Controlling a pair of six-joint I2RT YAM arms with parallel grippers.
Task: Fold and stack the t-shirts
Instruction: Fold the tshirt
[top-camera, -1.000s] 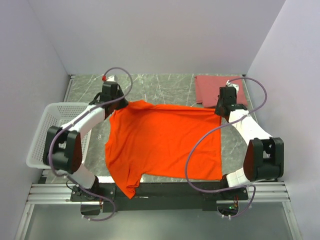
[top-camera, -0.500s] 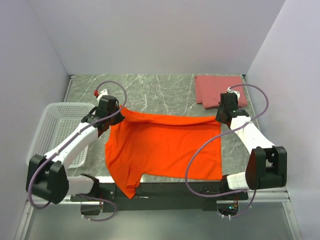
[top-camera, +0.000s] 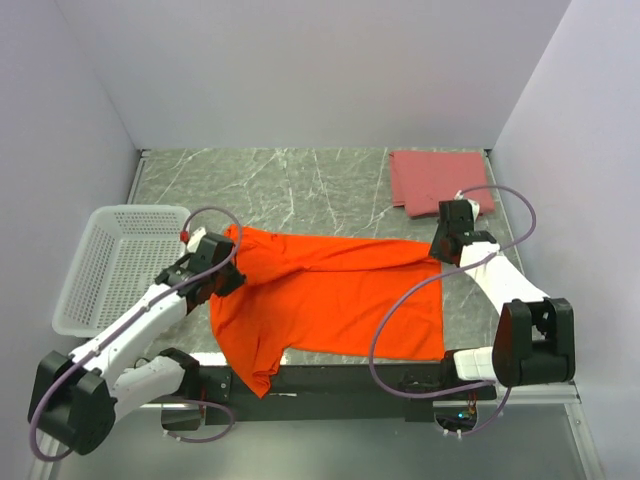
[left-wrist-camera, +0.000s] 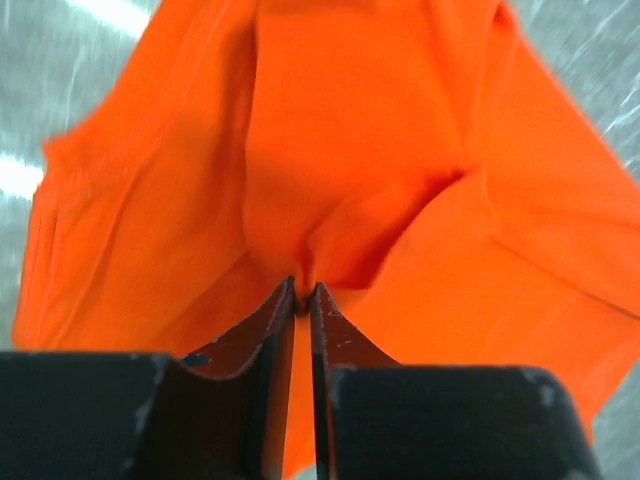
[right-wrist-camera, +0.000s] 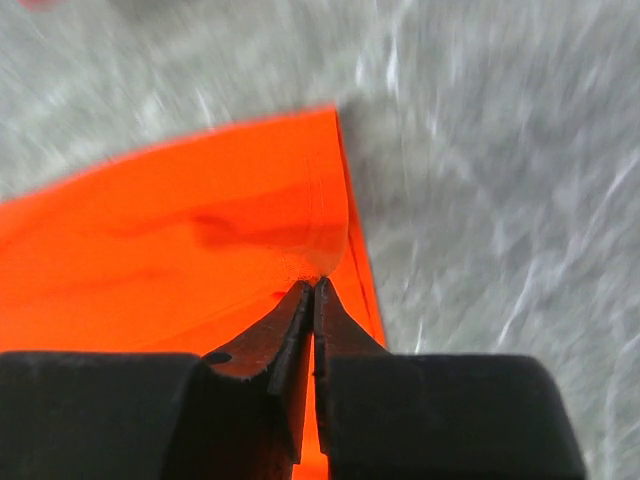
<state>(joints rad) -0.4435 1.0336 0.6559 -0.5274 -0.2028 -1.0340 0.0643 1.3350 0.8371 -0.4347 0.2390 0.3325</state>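
Note:
The orange t-shirt (top-camera: 330, 295) lies spread on the marble table, its far edge lifted and folded toward the near side. My left gripper (top-camera: 232, 262) is shut on the shirt's far left corner; the wrist view shows the jaws pinching bunched orange cloth (left-wrist-camera: 330, 180). My right gripper (top-camera: 440, 250) is shut on the shirt's far right corner, its jaws pinching the hem (right-wrist-camera: 300, 210). The pink t-shirt (top-camera: 432, 180) lies folded at the back right of the table, apart from both grippers.
A white mesh basket (top-camera: 100, 262) stands at the left edge of the table, beside the left arm. Bare marble table (top-camera: 300, 185) shows behind the orange shirt. Walls close in the back and both sides.
Both grippers have pulled the orange shirt's far edge toward the near side, folding it over itself. The left arm has swung well nearer and lower; the right moved a little nearer.

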